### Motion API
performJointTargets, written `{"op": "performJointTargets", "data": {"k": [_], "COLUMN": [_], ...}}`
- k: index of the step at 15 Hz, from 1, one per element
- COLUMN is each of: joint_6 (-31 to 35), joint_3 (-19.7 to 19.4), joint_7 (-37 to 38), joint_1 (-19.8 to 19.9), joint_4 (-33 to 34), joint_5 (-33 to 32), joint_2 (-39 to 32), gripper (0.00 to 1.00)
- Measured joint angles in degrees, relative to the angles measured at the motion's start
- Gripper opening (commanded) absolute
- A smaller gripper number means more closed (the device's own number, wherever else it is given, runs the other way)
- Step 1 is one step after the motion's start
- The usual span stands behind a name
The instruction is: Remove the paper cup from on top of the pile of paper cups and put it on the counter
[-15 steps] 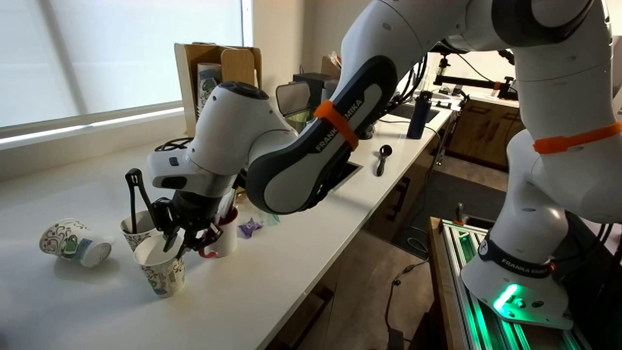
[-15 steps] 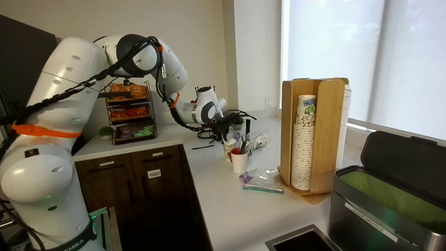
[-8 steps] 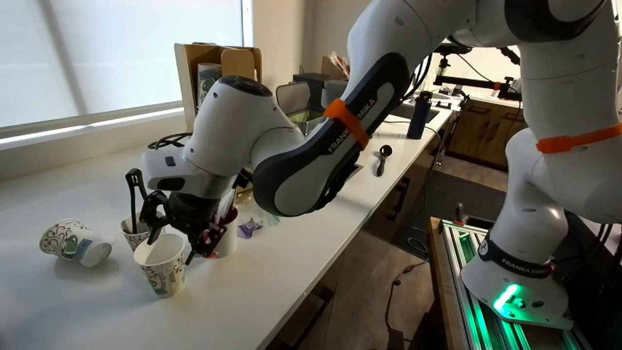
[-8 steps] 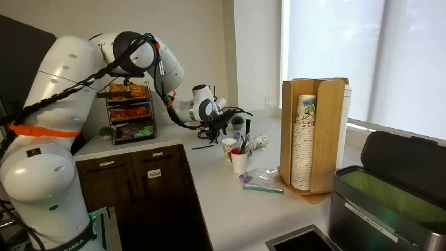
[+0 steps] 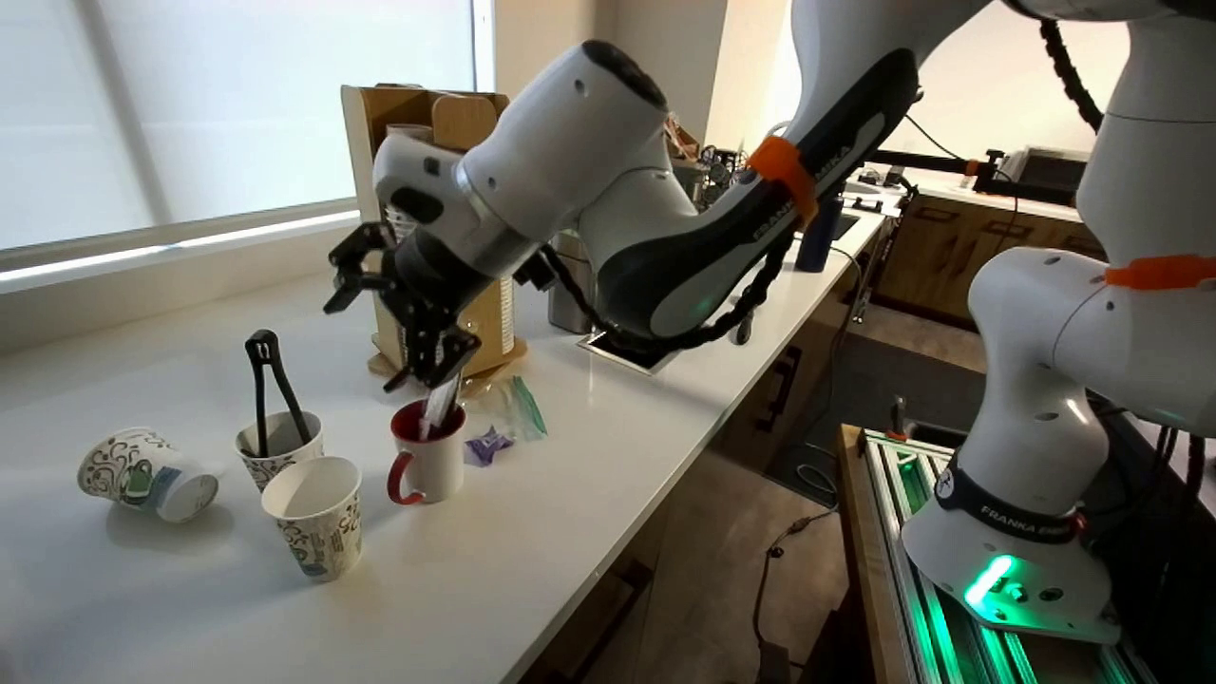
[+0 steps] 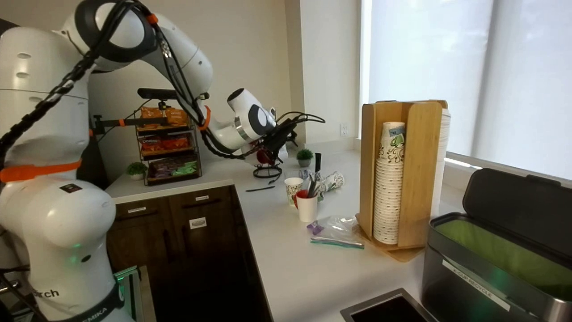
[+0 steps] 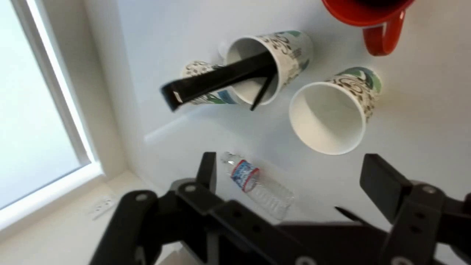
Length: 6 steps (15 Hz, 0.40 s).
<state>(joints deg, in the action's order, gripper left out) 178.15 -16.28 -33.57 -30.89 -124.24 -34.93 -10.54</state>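
Broadly, one counter [image 5: 589, 446] fills an exterior view's lower left. Right of centre in an exterior view, one wooden frame [image 6: 420, 192] holds one pile of paper cups [image 6: 388, 205]. One gripper [image 7: 293, 176] has its fingers wide apart. One red-handled mug [image 5: 439, 475] shares the counter with a toppled cup [image 5: 142, 475], a second cup [image 7: 290, 51] holding black tongs [image 7: 220, 80], and a third, the paper cup [image 5: 318, 532], upright at an exterior view's lower left, below and apart from the gripper.

Bright window [image 5: 285, 104] — soft shadows
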Motion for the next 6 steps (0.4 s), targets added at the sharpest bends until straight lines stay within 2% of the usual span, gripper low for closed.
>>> {"op": "performJointTargets", "data": {"k": [3, 5, 6], "joint_6": [0.6, 0.5, 0.5], "joint_3": [-13.2, -18.6, -19.6], "joint_7": [12.7, 19.5, 20.6], "joint_1": [-7.9, -10.6, -11.0], "joint_4": [-0.2, 0.8, 1.1], "joint_5": [-10.8, -16.5, -17.5], "joint_2": [5.3, 7.5, 8.0], "gripper": [1.00, 1.00, 1.00]}}
